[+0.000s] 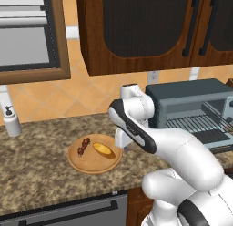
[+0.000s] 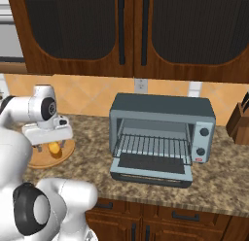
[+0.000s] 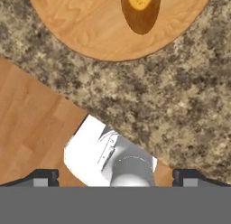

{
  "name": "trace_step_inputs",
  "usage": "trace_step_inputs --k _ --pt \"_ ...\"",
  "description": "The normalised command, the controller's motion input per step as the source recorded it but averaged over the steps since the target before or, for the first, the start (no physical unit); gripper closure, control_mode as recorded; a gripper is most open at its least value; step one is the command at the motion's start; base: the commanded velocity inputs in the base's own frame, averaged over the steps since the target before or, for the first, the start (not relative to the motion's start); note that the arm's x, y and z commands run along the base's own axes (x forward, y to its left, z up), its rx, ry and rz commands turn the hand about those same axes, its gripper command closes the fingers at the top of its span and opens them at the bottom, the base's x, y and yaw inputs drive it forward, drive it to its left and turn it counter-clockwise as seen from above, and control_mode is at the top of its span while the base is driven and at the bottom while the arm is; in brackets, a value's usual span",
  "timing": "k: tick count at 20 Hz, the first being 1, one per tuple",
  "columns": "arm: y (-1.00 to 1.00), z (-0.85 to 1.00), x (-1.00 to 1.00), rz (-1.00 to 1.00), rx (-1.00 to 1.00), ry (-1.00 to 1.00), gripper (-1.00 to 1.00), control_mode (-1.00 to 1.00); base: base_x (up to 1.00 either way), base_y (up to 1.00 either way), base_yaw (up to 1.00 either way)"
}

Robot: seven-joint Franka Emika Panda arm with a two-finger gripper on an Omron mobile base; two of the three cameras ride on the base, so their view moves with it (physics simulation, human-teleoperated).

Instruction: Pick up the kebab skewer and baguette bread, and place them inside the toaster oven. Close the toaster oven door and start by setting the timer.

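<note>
Skewer (image 1: 83, 146) and bread (image 1: 103, 149) on plate (image 1: 86, 165), gripper (image 3: 115, 177) spread wide at 5 o'clock, empty, pre-grasp; oven (image 2: 163, 123) door (image 2: 151, 170) down.

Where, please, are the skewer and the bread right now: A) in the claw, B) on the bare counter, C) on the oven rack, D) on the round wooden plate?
D: the skewer and the bread lie side by side on the plate, left of the oven, whose door hangs open.
</note>
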Motion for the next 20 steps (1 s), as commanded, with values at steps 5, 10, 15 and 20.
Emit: trace_step_inputs --k 5,10,15,20 --pt "0.28 -0.41 0.68 0.0 0.0 -0.09 -1.0 -1.0 0.0 0.0 0.0" --pt "0.13 -0.18 0.59 -0.02 0.0 0.0 -1.0 -1.0 0.0 0.0 0.0" --pt "0.16 -0.15 0.46 -0.01 0.0 0.0 -1.0 -1.0 0.0 0.0 0.0" --pt "0.26 -0.15 0.29 -0.01 0.0 0.0 -1.0 -1.0 0.0 0.0 0.0"
